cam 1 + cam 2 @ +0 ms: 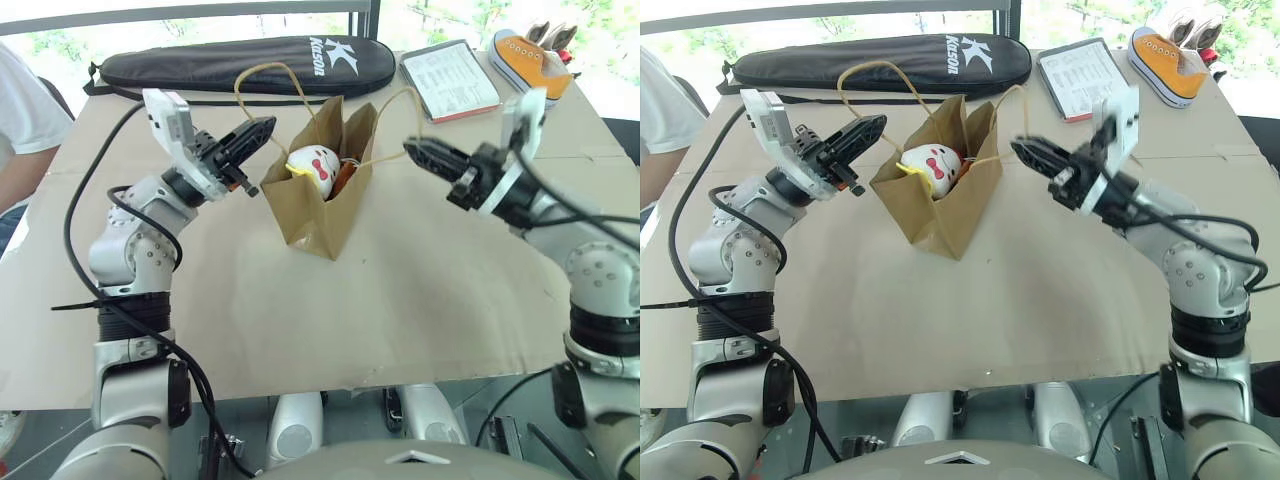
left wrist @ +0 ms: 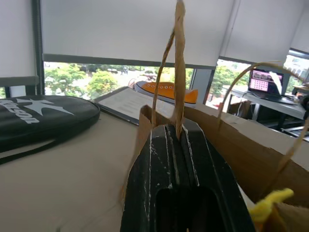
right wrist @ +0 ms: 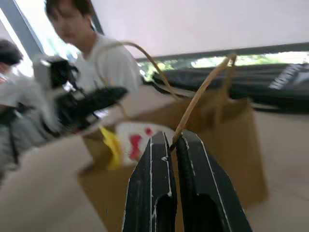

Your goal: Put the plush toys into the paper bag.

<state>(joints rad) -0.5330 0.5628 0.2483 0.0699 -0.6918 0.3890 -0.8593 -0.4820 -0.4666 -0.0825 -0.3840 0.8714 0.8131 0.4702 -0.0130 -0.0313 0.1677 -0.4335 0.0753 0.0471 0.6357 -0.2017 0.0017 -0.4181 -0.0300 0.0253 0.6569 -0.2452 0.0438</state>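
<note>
1. Toys look bagged: the white plush toy (image 1: 314,166) sits in the mouth of the paper bag (image 1: 318,196), with a darker shape (image 1: 343,176) tucked beside it that I judge to be the brown one, though little of it shows.
2. Bag stands upright on the bench (image 1: 400,300) between the two sets of jaws, mouth up, its long axis running bench to handles; the white toy lies tilted, red-marked face upward.
3. Left gripper (image 2: 176,137) has its jaws nearly closed, with one cord handle (image 2: 179,67) rising from between their tips.
4. Right gripper (image 3: 173,145) has its jaws nearly together too, the other handle (image 3: 200,94) caught in the narrow gap at their tips.
5. What remains, by my judgement, is only letting both handles go and drawing clear.
</note>
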